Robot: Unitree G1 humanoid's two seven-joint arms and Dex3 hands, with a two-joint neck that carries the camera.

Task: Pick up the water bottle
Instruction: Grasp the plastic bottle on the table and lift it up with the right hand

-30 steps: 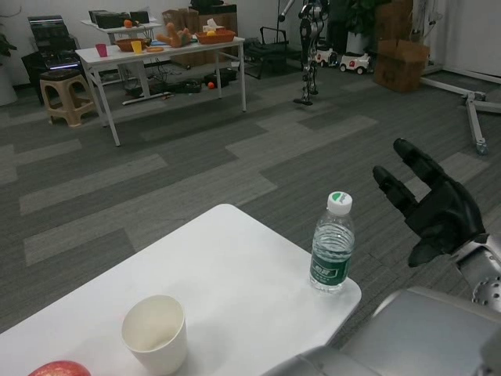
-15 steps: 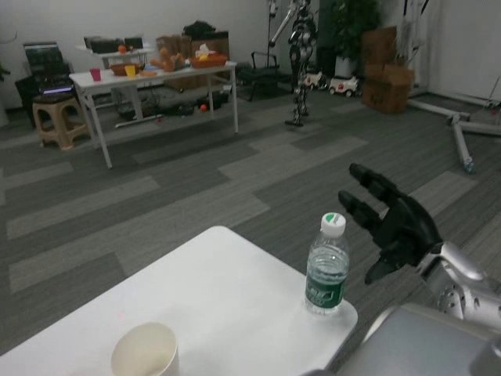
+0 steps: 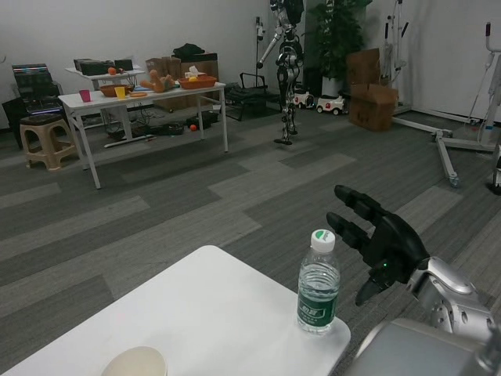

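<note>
We saw the right robot hand point(image 3: 381, 247) spread wide just beside the water bottle point(image 3: 318, 283), mid-approach; closing around it looked next.

A water bottle point(image 3: 318, 283) with a white cap and green label stood upright near the right corner of the white desk point(image 3: 211, 313). The right robot hand point(image 3: 382, 244) hung just beside it, fingers spread, not touching. A paper cup's point(image 3: 135, 363) rim showed at the bottom edge.
</note>
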